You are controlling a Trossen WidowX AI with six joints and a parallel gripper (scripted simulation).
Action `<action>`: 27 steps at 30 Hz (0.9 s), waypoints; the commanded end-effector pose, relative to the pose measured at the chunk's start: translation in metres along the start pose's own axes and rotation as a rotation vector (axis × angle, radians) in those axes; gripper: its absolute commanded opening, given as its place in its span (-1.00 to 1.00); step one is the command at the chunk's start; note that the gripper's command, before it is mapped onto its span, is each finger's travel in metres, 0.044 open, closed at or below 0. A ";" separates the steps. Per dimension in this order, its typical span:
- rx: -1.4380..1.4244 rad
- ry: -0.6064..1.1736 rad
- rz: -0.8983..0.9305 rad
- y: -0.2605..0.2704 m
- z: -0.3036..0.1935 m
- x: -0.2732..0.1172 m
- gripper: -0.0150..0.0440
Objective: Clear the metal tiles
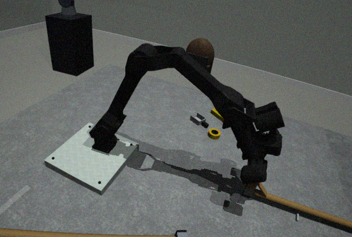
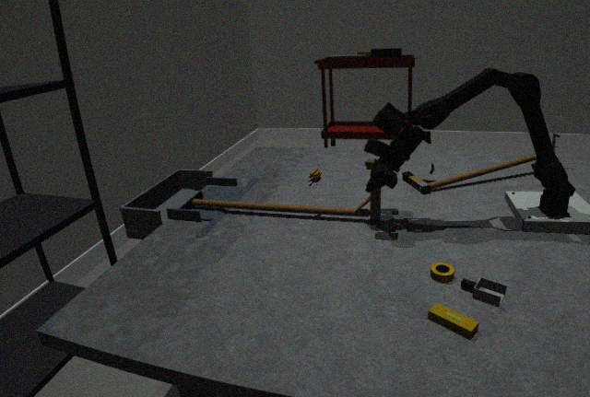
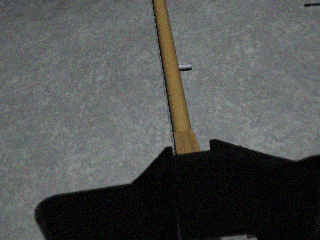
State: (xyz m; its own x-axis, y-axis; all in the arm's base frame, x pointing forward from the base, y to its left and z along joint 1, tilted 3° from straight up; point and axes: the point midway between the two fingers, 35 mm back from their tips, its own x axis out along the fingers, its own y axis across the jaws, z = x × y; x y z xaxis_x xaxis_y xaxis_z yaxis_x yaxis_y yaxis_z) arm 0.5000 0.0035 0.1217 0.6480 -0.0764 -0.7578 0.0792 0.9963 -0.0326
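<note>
The long wooden scraper (image 1: 301, 206) (image 2: 286, 206) (image 3: 172, 80) is being clamped by its upright grip between the black gripper's (image 1: 251, 187) (image 2: 376, 188) (image 3: 187, 152) jaws, its shaft being extended toward the grey catch box (image 2: 143, 221).

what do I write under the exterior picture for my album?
The robot's gripper grips the long scraper, its far end by the catch box.
</note>
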 end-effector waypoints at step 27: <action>0.001 -0.020 0.000 0.004 -0.028 -0.037 -0.49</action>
State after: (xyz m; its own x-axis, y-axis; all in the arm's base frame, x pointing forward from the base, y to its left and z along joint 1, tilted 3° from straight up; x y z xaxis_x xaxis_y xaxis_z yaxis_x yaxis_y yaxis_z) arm 0.4593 0.0099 0.1259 0.6500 -0.0752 -0.7562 0.0777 0.9965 -0.0323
